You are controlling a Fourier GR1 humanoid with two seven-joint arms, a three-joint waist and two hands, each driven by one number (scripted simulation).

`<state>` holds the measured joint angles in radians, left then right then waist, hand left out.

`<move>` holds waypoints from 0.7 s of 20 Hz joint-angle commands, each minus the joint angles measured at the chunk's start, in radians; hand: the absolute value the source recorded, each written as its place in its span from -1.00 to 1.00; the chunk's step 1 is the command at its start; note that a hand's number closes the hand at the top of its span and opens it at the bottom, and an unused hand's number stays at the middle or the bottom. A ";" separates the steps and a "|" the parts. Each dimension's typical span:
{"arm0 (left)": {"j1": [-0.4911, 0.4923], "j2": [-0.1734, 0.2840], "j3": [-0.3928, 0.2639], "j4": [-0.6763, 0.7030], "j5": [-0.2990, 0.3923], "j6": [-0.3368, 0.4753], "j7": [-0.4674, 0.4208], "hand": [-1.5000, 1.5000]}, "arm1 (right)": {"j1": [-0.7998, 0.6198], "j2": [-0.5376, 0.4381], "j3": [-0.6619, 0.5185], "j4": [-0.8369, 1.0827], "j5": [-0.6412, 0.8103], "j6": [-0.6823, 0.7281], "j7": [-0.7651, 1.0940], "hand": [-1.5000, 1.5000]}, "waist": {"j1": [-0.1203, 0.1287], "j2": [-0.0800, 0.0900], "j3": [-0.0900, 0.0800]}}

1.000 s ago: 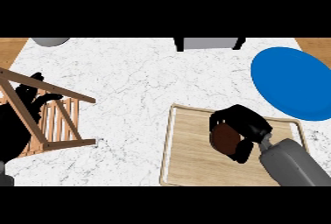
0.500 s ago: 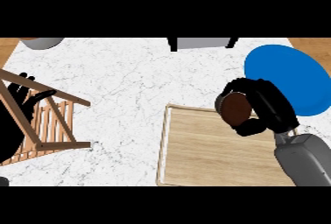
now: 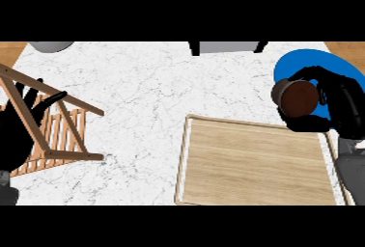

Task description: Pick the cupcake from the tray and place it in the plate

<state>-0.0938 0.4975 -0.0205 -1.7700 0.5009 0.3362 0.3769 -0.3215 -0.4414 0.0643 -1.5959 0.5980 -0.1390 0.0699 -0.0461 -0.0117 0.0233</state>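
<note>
right hand point(image 3: 341, 103): black, fingers and thumb curled round the cupcake, grasping it; sits at the view's right over the plate's lower left part, just past the tray's far right corner
cupcake point(image 3: 297, 98): dark brown, round, top face turned toward the camera; held in the right hand, over the plate's left edge, off the tray
plate point(image 3: 308, 61): bright blue, round, flat, glossy-free plain colour; upper right of the counter; lower portion hidden behind hand and cupcake; cut by the view's right edge
tray point(image 3: 253, 166): light wood, rectangular, visible grain running lengthwise, low raised rim with rounded corners; lies flat on the counter at lower right, slightly skewed; inside bare
right forearm point(image 3: 351, 166): grey, comes in along the right edge past the tray's right rim
left hand point(image 3: 18, 126): black, at the view's left edge, fingers straight and pointing up, relaxed, holding nothing; partly behind the wooden rack's bars
wooden rack point(image 3: 57, 126): tan slatted frame, long diagonal bar plus row of thin parallel slats, stands tilted at the left of the counter
counter point(image 3: 143, 91): white marble look, fine grey veining, smooth; wood-brown strip at both far corners
grey bowl point(image 3: 50, 46): only a rounded grey edge at top left, cut by the frame
grey object with dark legs point(image 3: 226, 47): top centre, mostly cut off, cannot tell what kind
</note>
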 commanded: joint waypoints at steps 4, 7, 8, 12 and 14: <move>0.010 -0.007 -0.139 0.143 -0.159 -0.094 -0.146 0.00 | -0.029 -0.038 -0.171 0.154 -0.101 -0.016 -0.035 1.00 | 0.023 0.028 -0.023; -0.025 -0.015 -0.160 0.171 -0.174 -0.082 -0.130 0.00 | -0.060 -0.090 -0.218 0.237 -0.123 0.010 -0.076 1.00 | 0.023 0.031 -0.022; 0.025 -0.017 -0.166 0.120 -0.161 -0.091 -0.122 0.00 | -0.066 -0.117 -0.227 0.261 -0.116 0.029 -0.068 1.00 | 0.042 0.024 -0.023; -0.043 -0.010 -0.151 0.181 -0.152 -0.112 -0.117 0.00 | -0.097 -0.151 -0.256 0.399 -0.118 0.030 -0.155 1.00 | 0.045 0.030 -0.023; -0.030 -0.010 -0.153 0.114 -0.149 -0.089 -0.089 0.00 | -0.060 -0.162 -0.259 0.495 -0.076 -0.019 -0.234 1.00 | 0.065 0.028 -0.021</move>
<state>-0.1972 0.4771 -0.0470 -1.6863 0.4811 0.3235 0.3850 -0.3909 -0.5707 -0.1700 -1.2354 0.4987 -0.1352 -0.0819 0.0020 -0.0001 0.0226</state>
